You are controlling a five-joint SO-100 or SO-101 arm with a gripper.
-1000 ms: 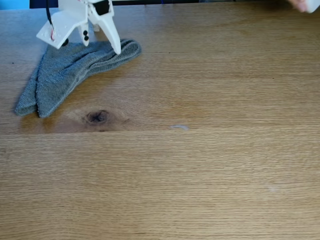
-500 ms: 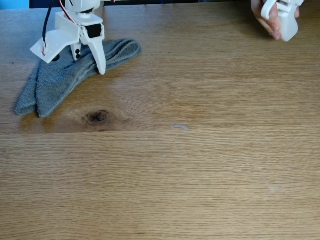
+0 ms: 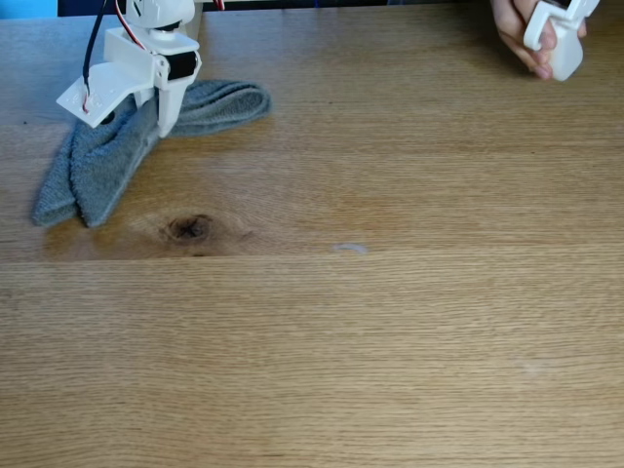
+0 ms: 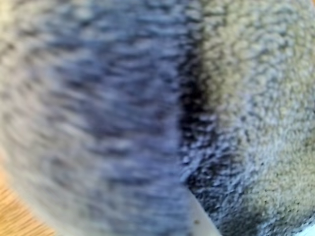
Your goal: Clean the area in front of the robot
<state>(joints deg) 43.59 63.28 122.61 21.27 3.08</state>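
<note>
Pincer has dropped onto grey cloth (bunching it); grip unclear.

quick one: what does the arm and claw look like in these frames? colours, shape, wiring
Fixed view: small white plastic arm with a black servo block set into the wrist. Red and black wires run down from the top edge. The claw is white and tapers to a point, with a flat angular white plate sticking out to its left. No markings visible.

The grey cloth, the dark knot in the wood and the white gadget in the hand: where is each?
grey cloth (image 3: 97,171), fixed view, on its lower folded part.
dark knot (image 3: 189,228), fixed view, on its middle.
white gadget (image 3: 565,54), fixed view, on its lower body.
</note>
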